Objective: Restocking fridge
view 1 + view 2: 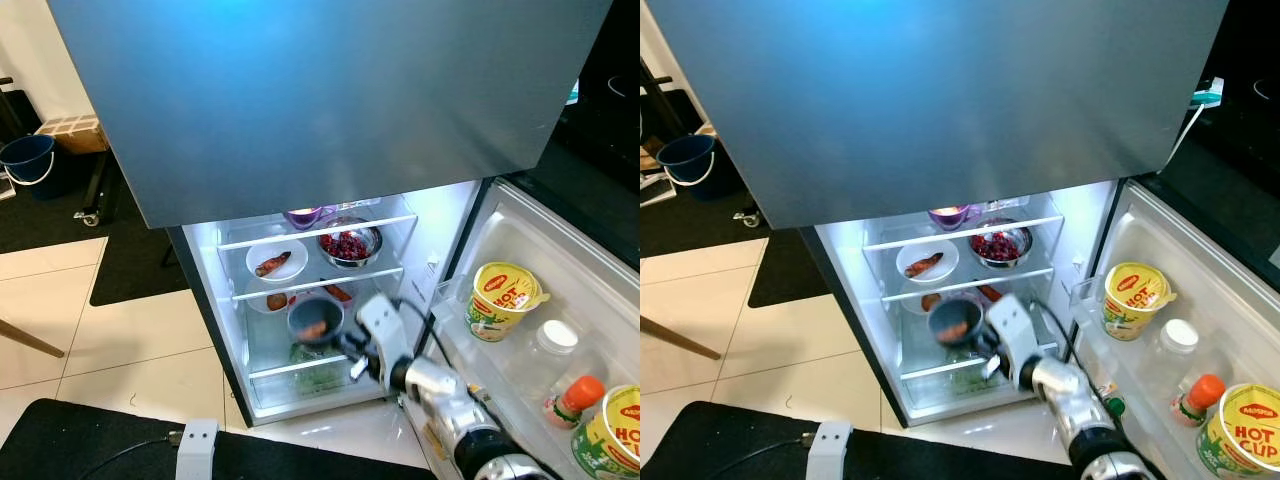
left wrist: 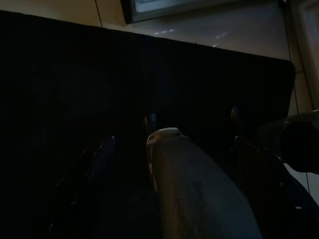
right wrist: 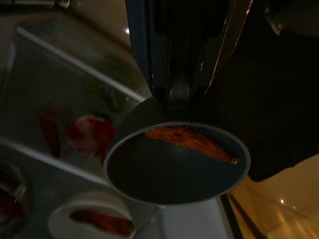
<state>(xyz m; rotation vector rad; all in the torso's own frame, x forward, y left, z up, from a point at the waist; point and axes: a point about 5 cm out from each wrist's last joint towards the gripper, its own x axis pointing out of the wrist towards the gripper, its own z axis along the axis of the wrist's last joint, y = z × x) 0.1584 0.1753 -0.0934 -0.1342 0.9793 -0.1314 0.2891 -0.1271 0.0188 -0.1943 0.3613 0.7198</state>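
The right gripper [image 1: 345,345] pinches the rim of a small dark round bowl [image 1: 316,319] with an orange piece of food [image 3: 192,142] in it. The bowl is in the middle of the picture, in front of the open fridge's glass shelves [image 1: 310,285]. The left gripper [image 2: 169,149] hangs in the dark; I cannot tell if it is open.

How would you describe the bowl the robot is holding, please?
In front of the open fridge's lit shelves, the right gripper holds a small dark grey bowl containing one orange-red piece of food. Unlike the white plate and steel bowl, it's off the shelves.
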